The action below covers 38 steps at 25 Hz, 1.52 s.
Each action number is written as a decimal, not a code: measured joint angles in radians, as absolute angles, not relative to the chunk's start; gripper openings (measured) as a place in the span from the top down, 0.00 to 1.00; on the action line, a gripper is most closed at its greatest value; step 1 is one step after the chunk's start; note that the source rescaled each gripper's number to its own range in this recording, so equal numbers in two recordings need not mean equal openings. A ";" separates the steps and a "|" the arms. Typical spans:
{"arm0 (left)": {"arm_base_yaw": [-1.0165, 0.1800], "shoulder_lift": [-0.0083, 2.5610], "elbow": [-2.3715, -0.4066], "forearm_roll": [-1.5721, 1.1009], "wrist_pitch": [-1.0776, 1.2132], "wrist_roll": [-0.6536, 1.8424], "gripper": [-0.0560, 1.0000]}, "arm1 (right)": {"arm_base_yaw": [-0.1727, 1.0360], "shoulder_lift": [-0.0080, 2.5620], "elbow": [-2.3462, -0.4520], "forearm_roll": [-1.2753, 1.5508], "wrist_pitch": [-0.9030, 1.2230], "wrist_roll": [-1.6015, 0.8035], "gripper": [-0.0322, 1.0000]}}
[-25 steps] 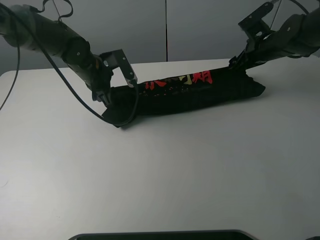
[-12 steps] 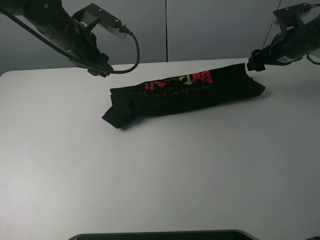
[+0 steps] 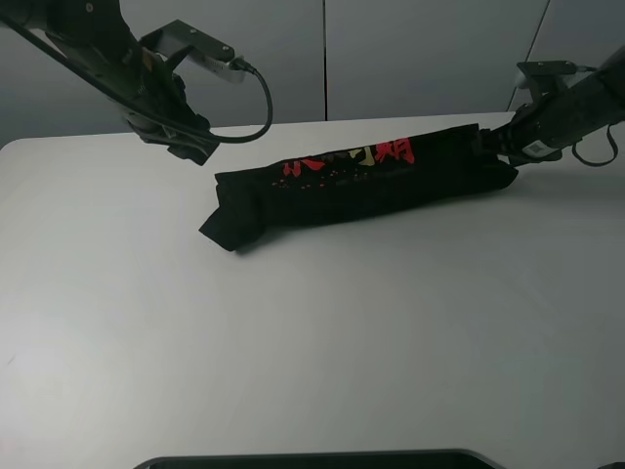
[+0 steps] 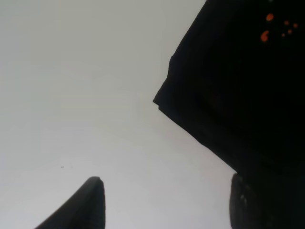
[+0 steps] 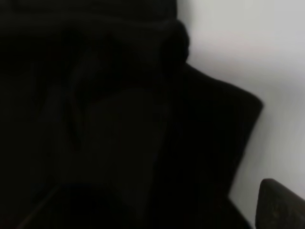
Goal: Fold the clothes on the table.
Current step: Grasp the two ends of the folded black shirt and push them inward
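Exterior high view: one black garment, folded into a long narrow band, lies on the white surface at 12 o'clock from the surface centre, with its long axis running from 8 o'clock to 2 o'clock. Red print shows along its far edge. The left tool hangs at 10 o'clock from the garment's left end, clear of the cloth. The right tool is at the garment's 3 o'clock end; contact with the cloth cannot be confirmed. In the left wrist view the left tool is set wide: its two fingertips stand far apart and hold nothing, with bare surface and a garment corner beyond them. In the right wrist view dark cloth fills most of the frame. One fingertip shows at the frame edge and the other is barely distinguishable. The spacing reads as wide, with nothing clamped.
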<state>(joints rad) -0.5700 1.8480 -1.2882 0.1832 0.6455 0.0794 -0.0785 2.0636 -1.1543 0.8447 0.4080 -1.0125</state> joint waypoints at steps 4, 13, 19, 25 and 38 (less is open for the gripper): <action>-0.570 1.848 -1.288 0.162 0.640 0.079 0.27 | -0.079 2.093 -1.158 0.933 0.439 -1.099 0.17; -0.570 1.848 -1.288 0.153 0.636 0.081 0.27 | -0.079 2.135 -1.160 0.955 0.469 -1.149 0.75; -0.570 1.848 -1.288 0.153 0.634 0.081 0.27 | -0.080 2.135 -1.162 0.951 0.483 -1.137 0.84; -0.570 1.848 -1.288 0.151 0.636 0.084 0.27 | -0.080 2.133 -1.164 0.861 0.479 -1.032 0.84; -0.570 1.734 -1.288 0.153 0.653 0.106 0.27 | -0.087 1.968 -1.162 0.514 0.476 -0.736 0.84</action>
